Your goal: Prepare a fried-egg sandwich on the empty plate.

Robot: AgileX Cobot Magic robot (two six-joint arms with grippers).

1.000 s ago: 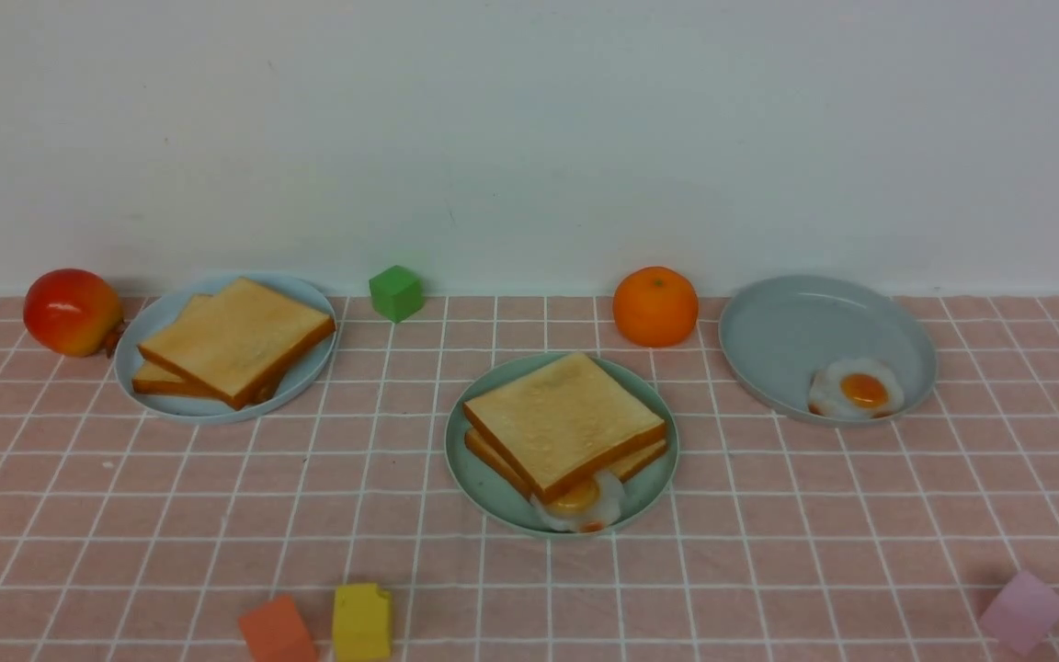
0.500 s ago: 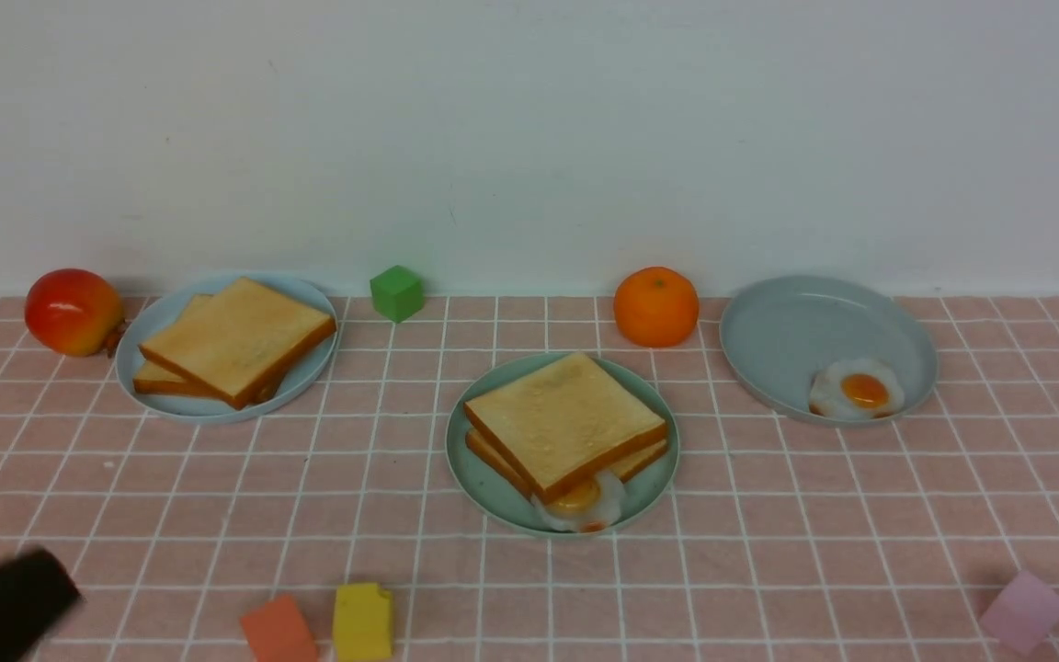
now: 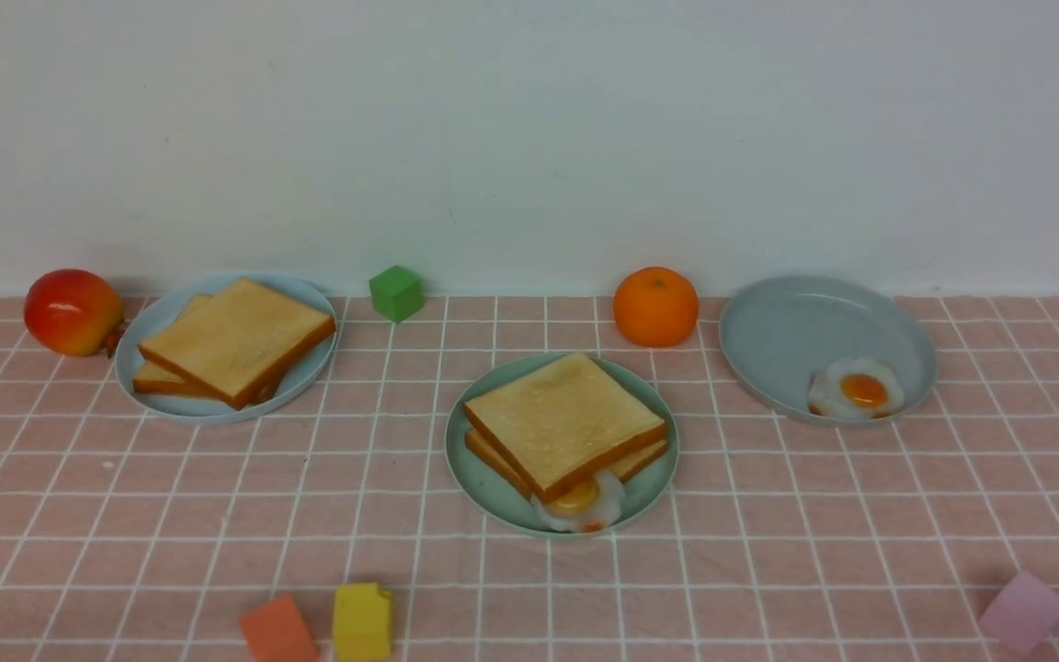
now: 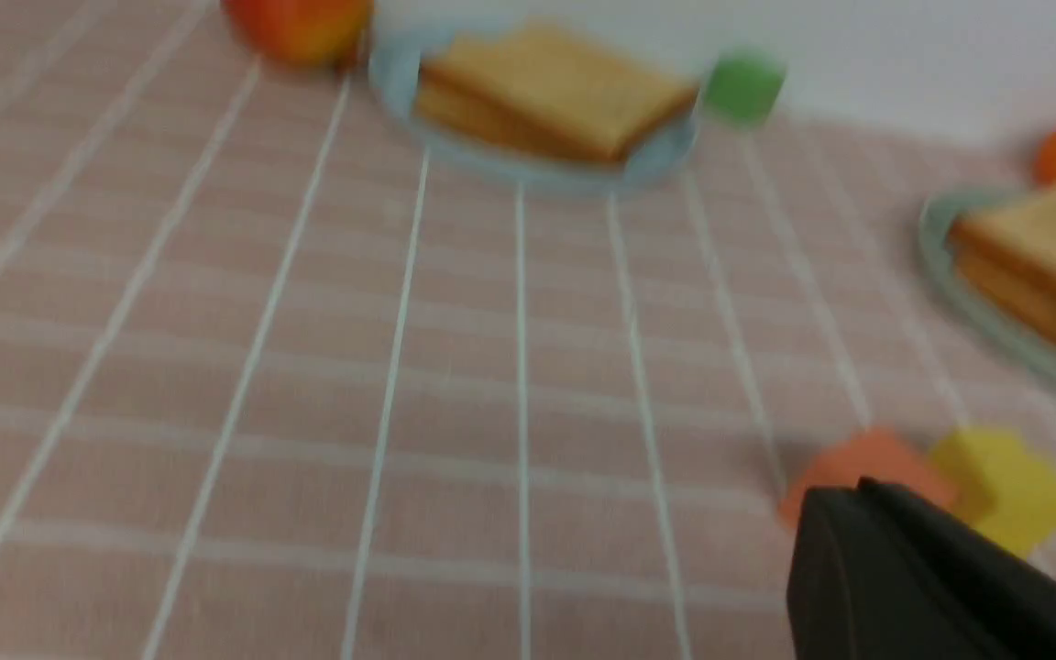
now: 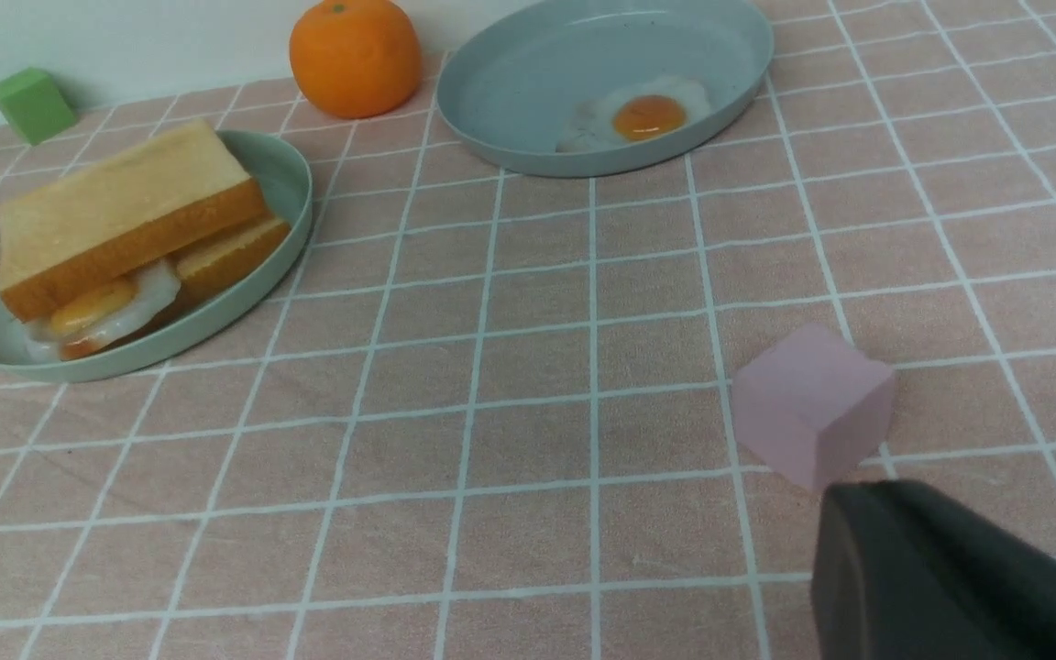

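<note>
Toast point(image 3: 563, 422) in two stacked slices sits on the mint-green plate point(image 3: 474, 469) at the middle of the pink checked tablecloth point(image 3: 768, 515), with a fried egg point(image 3: 579, 501) sandwiched between them and poking out at the near edge. At far left, a pale blue plate point(image 3: 304, 372) carries two more toast slices point(image 3: 235, 340), with a red apple point(image 3: 73, 311) just beside it on the left. At far right, a grey-blue plate point(image 3: 787, 331) has a second fried egg point(image 3: 856, 390) lying at its near right side. An orange point(image 3: 655, 305) stands between that plate and the middle one, by the wall. A green block point(image 3: 396, 292) sits far back, left of centre. Near the front edge, an orange block point(image 3: 278, 630) and a yellow block point(image 3: 362, 622) lie side by side at left; a pink block point(image 3: 1023, 610) lies near right.

Neither arm appears in the front view. Each wrist view shows only a dark piece of its own gripper: the left gripper point(image 4: 931, 577) is closed and empty; for the right gripper point(image 5: 940, 577), I cannot tell.
</note>
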